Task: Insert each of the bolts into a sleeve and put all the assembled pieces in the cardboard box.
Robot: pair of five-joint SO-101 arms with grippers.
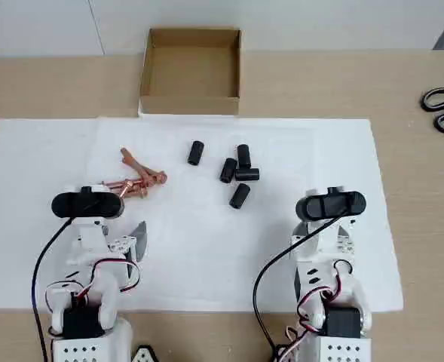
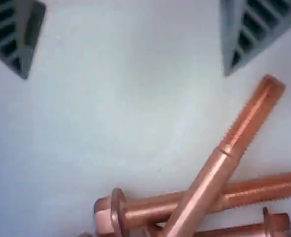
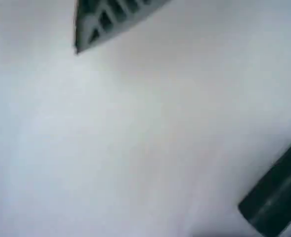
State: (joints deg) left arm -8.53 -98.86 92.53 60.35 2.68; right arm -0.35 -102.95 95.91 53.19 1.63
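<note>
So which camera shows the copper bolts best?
The left wrist view: the bolts lie close up, threads and heads plain. The high view shows the whole pile, small, on the white sheet. The right wrist view faces a black sleeve instead.

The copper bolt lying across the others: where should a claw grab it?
Probably the shank near the threaded end of the top bolt, coming from above with the left gripper: that end sticks out clear of the other bolts over bare sheet.

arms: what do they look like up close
The left arm and right arm are white plastic with black motors, a black oval camera pod at each wrist and looping black cables. The left fingers are grey ribbed wedges.
</note>
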